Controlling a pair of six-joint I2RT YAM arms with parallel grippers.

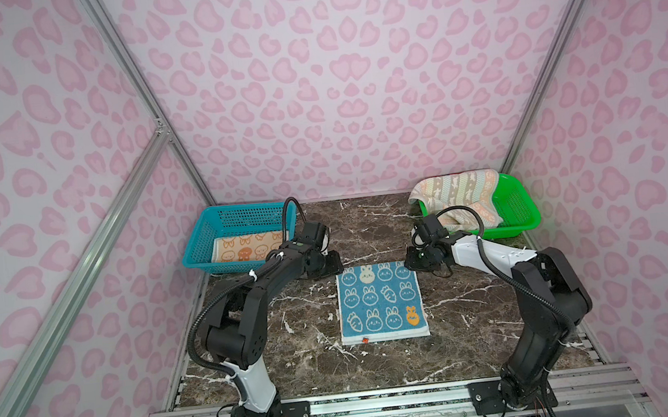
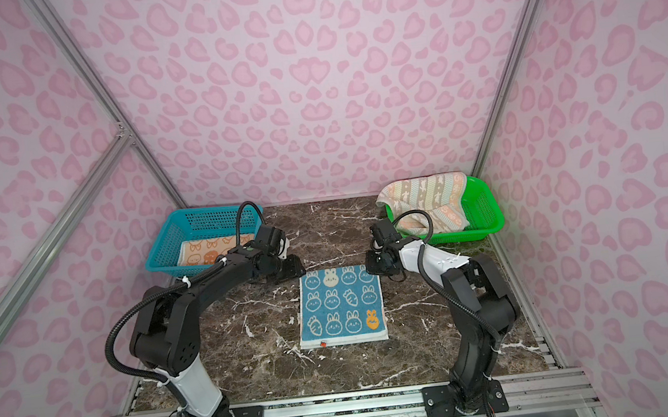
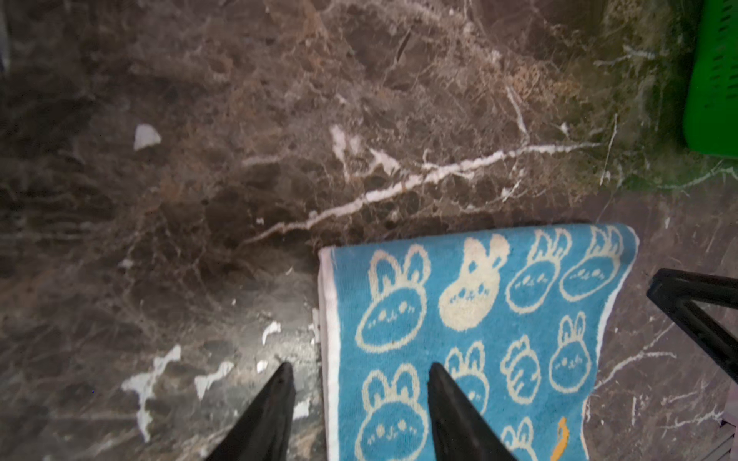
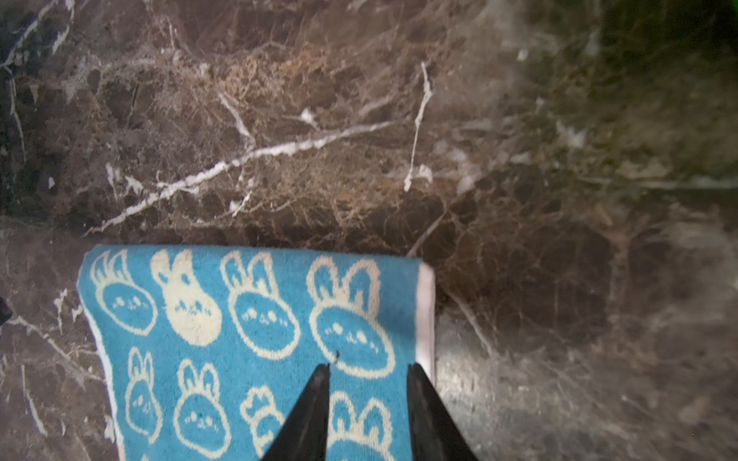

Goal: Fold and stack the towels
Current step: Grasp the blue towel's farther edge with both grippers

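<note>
Fronted by an aluminium rail (image 1: 384, 401) that carries both arm bases, a dark brown, white-veined marble tabletop (image 1: 298, 371) holds a blue towel (image 1: 381, 301) lying flat and square at its centre, a small red tag (image 1: 364, 340) at its near edge. The cloth is looped terry printed with cream rabbit faces and carrots and trimmed in white along its sides. Its far edge is rounded like a fold.

At that far edge, the left end effector (image 3: 359, 367) stands spread and empty, one finger over bare marble and the other over the cloth, straddling the towel's side hem. The right end effector (image 4: 369, 367) is also parted, more narrowly, gripping nothing, both fingers just inside the opposite hem.

The towel looks light, limp and slightly grippy, likely to sag and drag rather than slide. A pinch at the corners, catching every layer, seems the safest hold.

Behind, to the left, a perforated blue basket (image 1: 197, 241) holds a cream towel (image 1: 244, 247) with orange cartoon faces, lying flat. To the right, a pale peach-and-grey striped towel (image 1: 456, 193) is heaped unfolded in a green basket (image 1: 520, 208), spilling over its rim. Pink leopard-print walls (image 1: 354, 90) close the scene.
</note>
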